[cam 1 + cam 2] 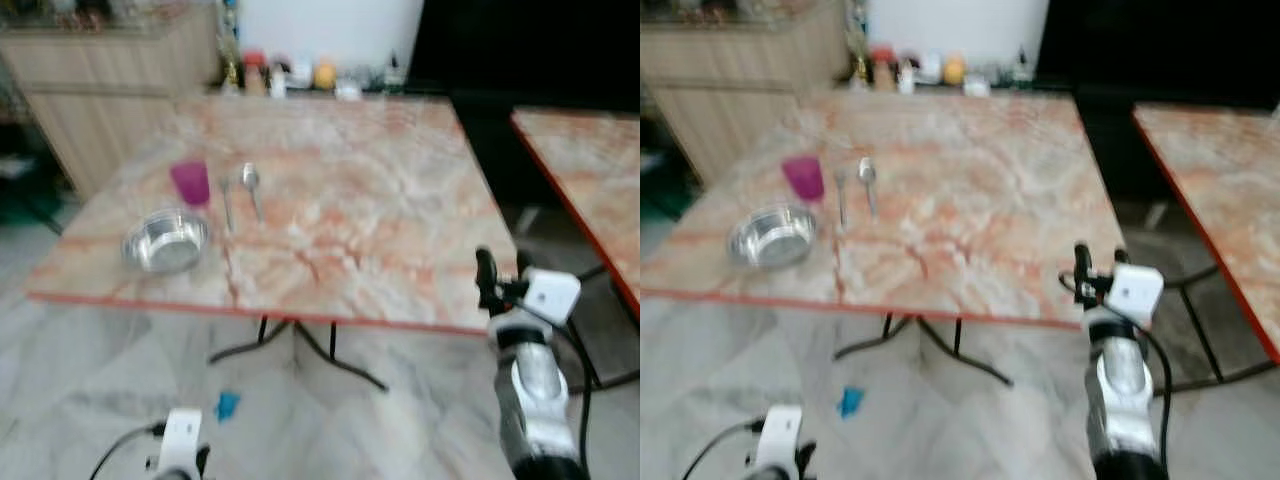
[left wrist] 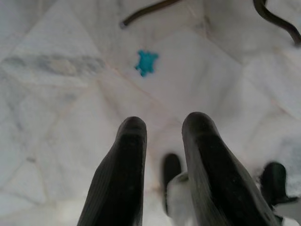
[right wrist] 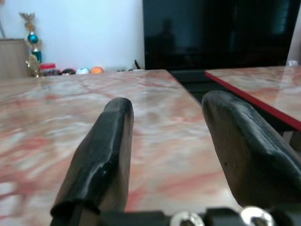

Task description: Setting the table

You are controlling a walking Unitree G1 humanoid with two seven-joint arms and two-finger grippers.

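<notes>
Down low, left gripper (image 2: pixel 162 141) hanging over the floor, fingers slightly parted, holding nothing, a blue scrap (image 2: pixel 146 62) beyond. Right gripper (image 1: pixel 503 268) raised at the table's (image 1: pixel 400 220) near right edge, fingers spread wide, empty. Far across to its left: steel bowl (image 1: pixel 165 241), apparently empty, near the front edge. Just behind, pink cup (image 1: pixel 190 183), contents unclear. Beside them, spoon (image 1: pixel 251 187) and another utensil (image 1: pixel 227 202), long axes running front to back. Left arm probably the nearer reach.

table (image 1: pixel 400 220) right half free | bowl (image 1: pixel 165 242), cup (image 1: pixel 190 183), spoon (image 1: pixel 250 185) crowd left
</notes>
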